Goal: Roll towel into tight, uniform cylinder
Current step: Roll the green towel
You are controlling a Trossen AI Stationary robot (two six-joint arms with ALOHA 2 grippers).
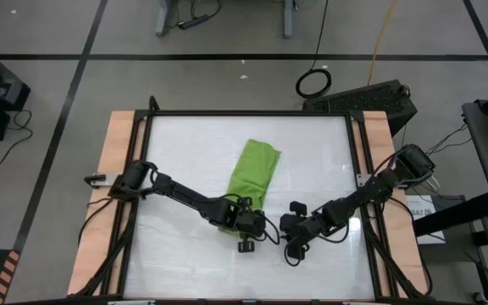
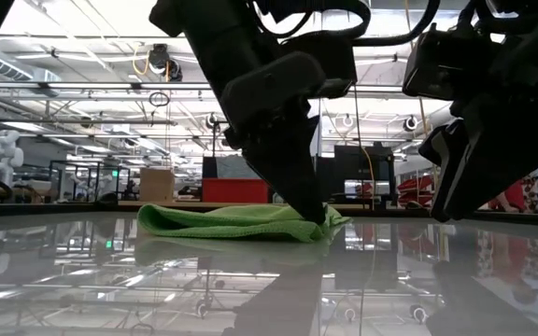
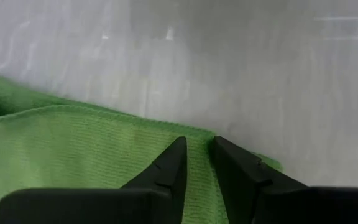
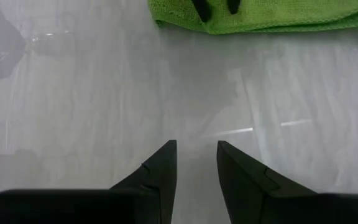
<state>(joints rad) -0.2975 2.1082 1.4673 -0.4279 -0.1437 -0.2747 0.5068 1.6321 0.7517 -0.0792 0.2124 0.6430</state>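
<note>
High view: towel [image 1: 255, 172] lies folded mid-table [image 1: 176, 152], long axis toward the far edge. Left gripper [image 3: 199, 155] sits on its near end, fingers narrowly parted, pressing cloth. Right gripper [image 4: 196, 155] hovers just beside, slightly open, empty. No readable writing.

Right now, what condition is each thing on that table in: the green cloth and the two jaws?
towel: folded into a long flat strip, not rolled, lying on the table.
left gripper: jaws nearly closed, tips down on the towel's near end.
right gripper: jaws slightly apart, empty, over bare table beside the towel.
</note>
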